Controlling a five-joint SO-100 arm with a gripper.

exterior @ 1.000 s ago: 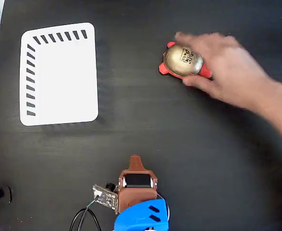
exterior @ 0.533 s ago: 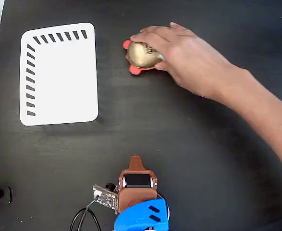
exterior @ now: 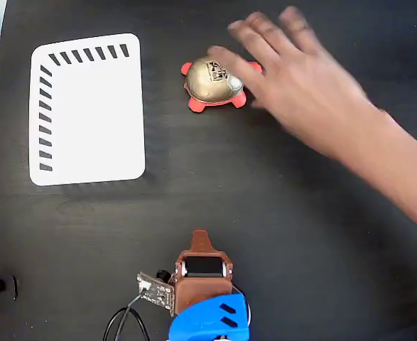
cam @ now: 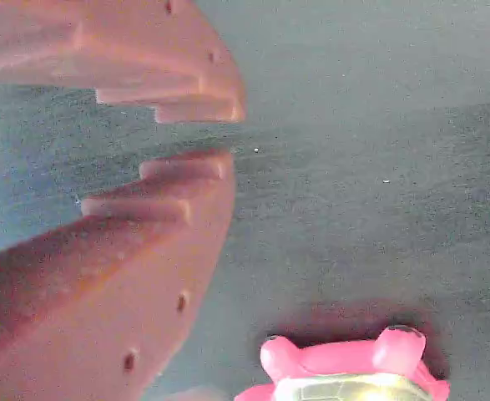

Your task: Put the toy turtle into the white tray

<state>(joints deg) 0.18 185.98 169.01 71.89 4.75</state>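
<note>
Lying flat at the left of the fixed view, the white tray [exterior: 87,110] rests on the black table [exterior: 265,234] with dark slanted slots along its top and left edges and nothing inside it; to its right, apart from it across a strip of bare table, the toy turtle [exterior: 215,84] sits on the tabletop with its gold shell up, a black-and-white sticker on the dome and red legs showing around the rim; a person's hand [exterior: 293,78] reaches in from the right edge, its blurred fingers over and just beside the turtle's right side, and whether they touch it cannot be told; at the bottom centre the arm is folded, its brown gripper [exterior: 200,238] pointing up the picture, well apart from the turtle and the tray; in the wrist view the gripper [cam: 228,134] shows its two brown stepped jaws slightly apart with nothing between them, and the turtle's pink rim [cam: 345,372] peeks in at the bottom edge on the dark table.
</note>
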